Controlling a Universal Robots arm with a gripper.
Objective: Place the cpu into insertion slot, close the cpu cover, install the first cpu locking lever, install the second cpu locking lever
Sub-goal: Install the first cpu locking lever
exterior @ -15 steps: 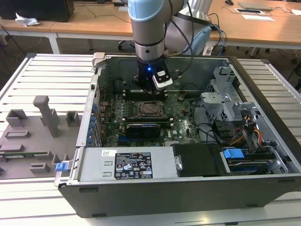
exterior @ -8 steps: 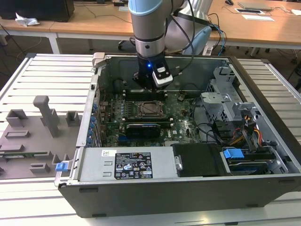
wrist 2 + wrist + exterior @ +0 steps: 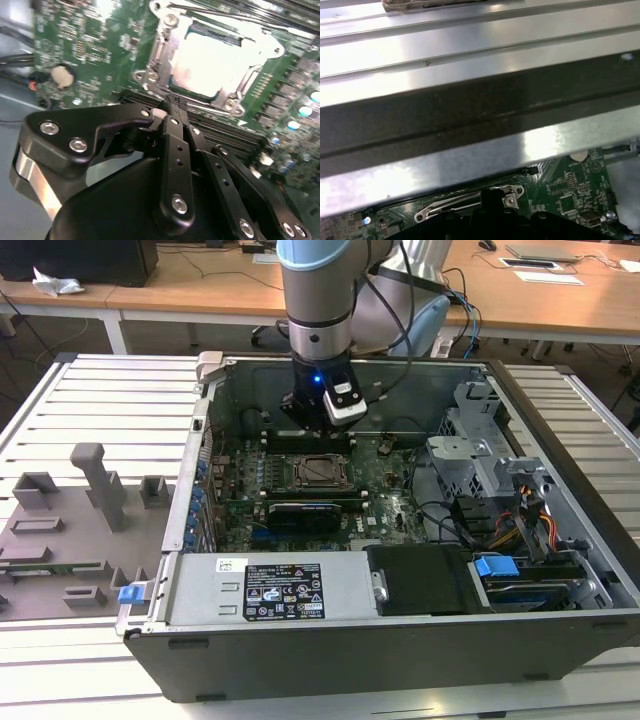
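While its black gripper (image 3: 167, 107) hovers with jaws closed on nothing, one silver square cpu (image 3: 210, 62) sits under one grey metal cpu cover (image 3: 160, 50).

arm (image 3: 318, 300) vertical | claw (image 3: 167, 107) pointing down, fingers seemingly together
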